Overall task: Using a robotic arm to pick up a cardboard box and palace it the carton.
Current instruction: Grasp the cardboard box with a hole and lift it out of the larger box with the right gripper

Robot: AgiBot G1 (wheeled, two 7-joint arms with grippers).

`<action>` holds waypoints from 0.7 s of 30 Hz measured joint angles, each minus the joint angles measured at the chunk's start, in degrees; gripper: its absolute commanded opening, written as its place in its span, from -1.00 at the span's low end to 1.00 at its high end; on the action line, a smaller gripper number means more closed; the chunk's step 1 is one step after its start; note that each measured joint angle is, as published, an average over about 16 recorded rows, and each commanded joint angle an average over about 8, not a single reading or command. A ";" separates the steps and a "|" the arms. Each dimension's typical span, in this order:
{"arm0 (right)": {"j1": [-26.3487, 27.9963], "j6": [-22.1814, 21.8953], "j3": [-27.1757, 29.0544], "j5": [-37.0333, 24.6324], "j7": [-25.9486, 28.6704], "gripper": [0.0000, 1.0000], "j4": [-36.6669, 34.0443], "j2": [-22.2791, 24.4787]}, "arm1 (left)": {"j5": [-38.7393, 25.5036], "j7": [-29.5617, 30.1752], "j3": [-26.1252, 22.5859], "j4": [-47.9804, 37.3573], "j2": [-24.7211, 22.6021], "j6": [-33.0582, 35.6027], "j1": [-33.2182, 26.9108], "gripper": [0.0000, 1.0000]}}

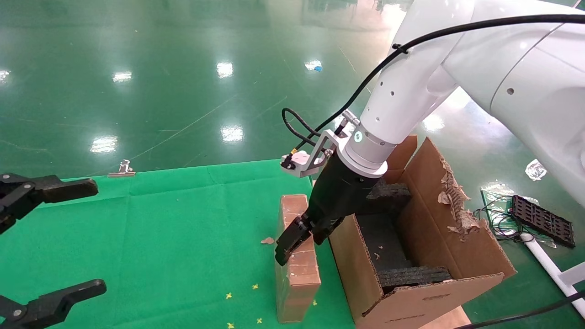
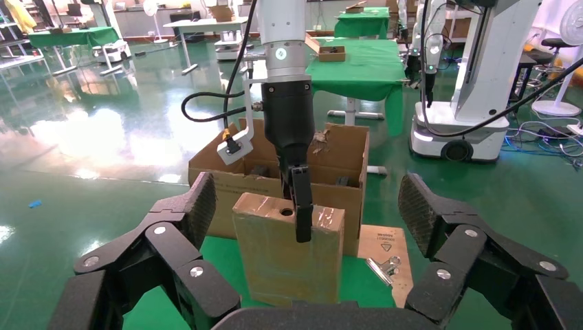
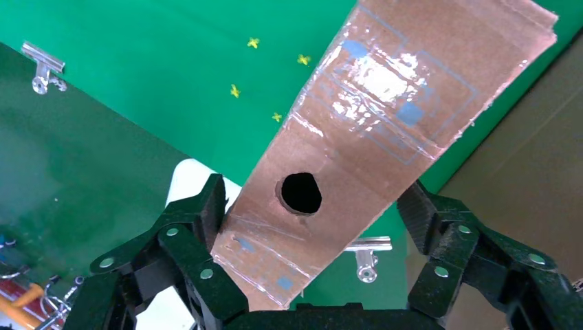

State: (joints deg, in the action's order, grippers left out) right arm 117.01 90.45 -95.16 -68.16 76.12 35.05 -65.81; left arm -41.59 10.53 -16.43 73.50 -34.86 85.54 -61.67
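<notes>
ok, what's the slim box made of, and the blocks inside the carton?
Slim box: brown cardboard, scuffed; its narrow top edge looks taped over, glossy with glare in the right wrist view, with a round hole punched through. Blocks in the carton: black, matte, rough and crumbly at the edges, so probably foam. The right tool straddles the box's top edge.

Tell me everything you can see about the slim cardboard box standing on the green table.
The box is a flat, slim brown cardboard one, scuffed, with shiny tape on its narrow top edge and a round hole in that edge. It stands upright on edge on the green cloth, close beside the carton; whether they touch is unclear. The right tool straddles the top edge, a finger on each broad face, not yet gripping it. The left tool hangs open, well clear of it.
</notes>
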 measured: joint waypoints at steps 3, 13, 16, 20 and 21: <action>0.13 -0.06 -0.88 0.47 -0.21 -1.00 -0.02 -0.03 | 0.01 -0.01 -0.01 0.00 0.00 -0.01 0.00 -1.00; 0.73 -0.40 -3.37 1.55 -1.83 -1.00 -0.08 0.05 | 0.03 -0.03 -0.05 0.00 0.02 -0.02 -0.01 -1.00; 1.32 -0.75 -3.44 2.11 -3.48 -1.00 0.13 0.59 | 0.04 -0.03 -0.06 0.00 0.03 -0.03 -0.01 -1.00; 2.82 -1.52 -2.66 3.22 -7.21 -1.00 0.42 2.30 | 0.05 -0.04 -0.08 0.00 0.03 -0.03 -0.02 -1.00; 3.38 -1.79 -2.32 3.52 -8.42 -1.00 0.45 2.92 | 0.06 -0.04 -0.08 0.00 0.03 -0.04 -0.02 -1.00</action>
State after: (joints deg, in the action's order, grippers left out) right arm 120.40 88.66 -97.48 -64.64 67.71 35.51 -62.89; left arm -41.53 10.49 -16.51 73.50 -34.83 85.51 -61.69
